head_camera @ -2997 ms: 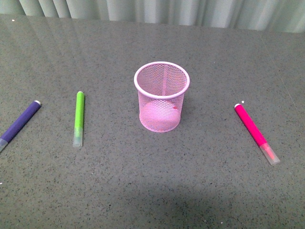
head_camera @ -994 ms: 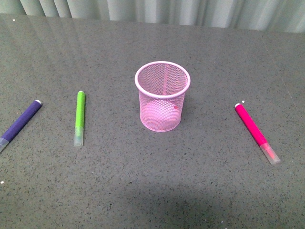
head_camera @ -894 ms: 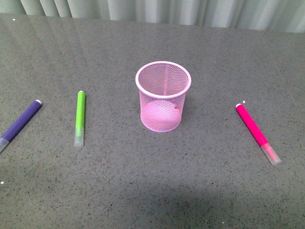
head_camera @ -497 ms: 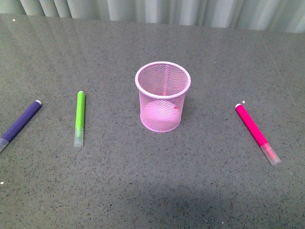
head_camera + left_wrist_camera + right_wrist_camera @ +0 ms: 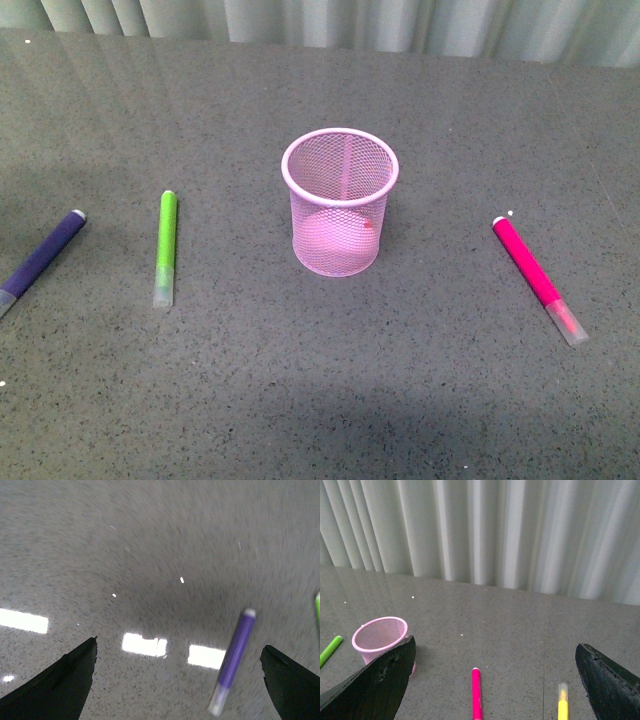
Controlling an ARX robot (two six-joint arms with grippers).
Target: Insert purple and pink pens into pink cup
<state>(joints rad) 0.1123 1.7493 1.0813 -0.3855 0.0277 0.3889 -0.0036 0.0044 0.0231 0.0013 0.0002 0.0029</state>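
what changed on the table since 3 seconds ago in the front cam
Nothing was moved, taken hold of or let go. The only visible change is a faint shadow that now darkens the table around the purple pen at the left. The purple pen, green marker, pink cup and pink pen lie where they were.

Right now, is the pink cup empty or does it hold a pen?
Empty: no pen shows inside the cup; the purple pen and pink pen lie on the table.

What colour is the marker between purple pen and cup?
The marker is lime green, clearest in front view.
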